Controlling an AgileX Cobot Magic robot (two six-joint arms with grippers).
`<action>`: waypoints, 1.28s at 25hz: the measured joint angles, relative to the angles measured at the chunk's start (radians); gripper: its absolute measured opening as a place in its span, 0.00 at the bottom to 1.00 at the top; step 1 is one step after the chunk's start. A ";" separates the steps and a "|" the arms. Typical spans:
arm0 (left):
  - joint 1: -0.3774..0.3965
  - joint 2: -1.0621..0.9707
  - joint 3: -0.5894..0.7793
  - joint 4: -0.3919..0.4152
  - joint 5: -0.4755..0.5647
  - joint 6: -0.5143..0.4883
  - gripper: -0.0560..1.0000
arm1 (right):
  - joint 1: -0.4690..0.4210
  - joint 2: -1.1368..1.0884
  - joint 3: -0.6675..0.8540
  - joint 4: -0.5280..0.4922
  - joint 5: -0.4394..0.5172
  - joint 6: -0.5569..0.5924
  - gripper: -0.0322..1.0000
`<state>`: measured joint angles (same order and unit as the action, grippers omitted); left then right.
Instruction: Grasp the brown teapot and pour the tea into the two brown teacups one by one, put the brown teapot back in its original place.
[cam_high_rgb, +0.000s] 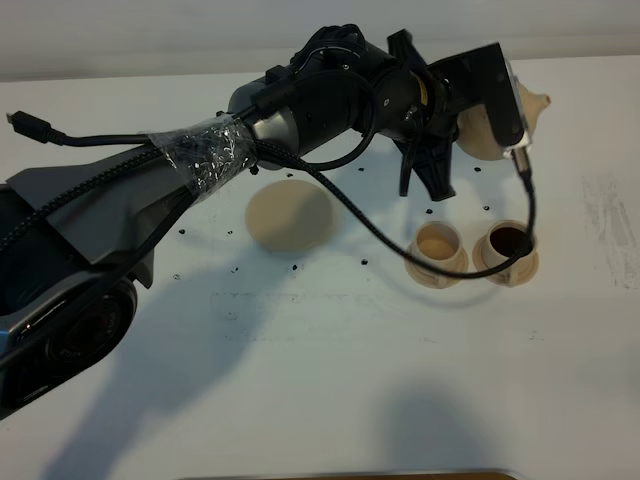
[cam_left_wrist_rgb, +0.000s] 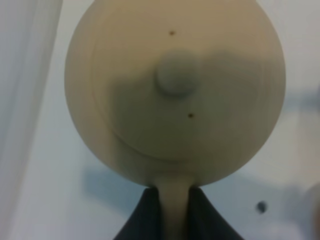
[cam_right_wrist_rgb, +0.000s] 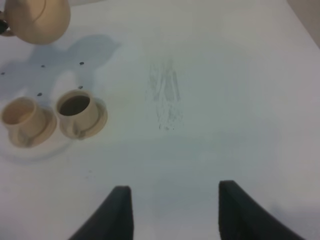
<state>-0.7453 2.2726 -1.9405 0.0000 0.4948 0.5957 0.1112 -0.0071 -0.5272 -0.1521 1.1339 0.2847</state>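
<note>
left tool (cam_left_wrist_rgb: 175, 202) clamped on brown teapot (cam_high_rgb: 482, 138) handle, pot held far of right teacup (cam_high_rgb: 508, 243), which is dark-filled. left teacup (cam_high_rgb: 438, 245) looks empty: centre spout over it, tip slowly. right tool (cam_right_wrist_rgb: 174, 190) wide, idle.

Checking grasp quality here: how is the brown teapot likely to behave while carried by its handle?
The brown teapot looks rigid and smooth, so probably slippery. The left claw pinches only its narrow handle, so it may swivel. Its knobbed lid could slide off when tipped.
</note>
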 joint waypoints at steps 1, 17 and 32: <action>0.000 0.000 0.000 0.000 0.010 -0.035 0.13 | 0.000 0.000 0.000 0.000 0.000 0.000 0.43; 0.002 0.000 -0.007 -0.078 0.132 -0.311 0.13 | 0.000 0.000 0.000 0.000 0.000 0.000 0.43; -0.011 0.062 -0.058 -0.108 0.147 -0.324 0.13 | 0.000 0.000 0.000 0.000 0.000 0.000 0.43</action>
<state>-0.7561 2.3343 -1.9985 -0.1079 0.6418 0.2716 0.1112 -0.0071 -0.5272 -0.1521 1.1339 0.2847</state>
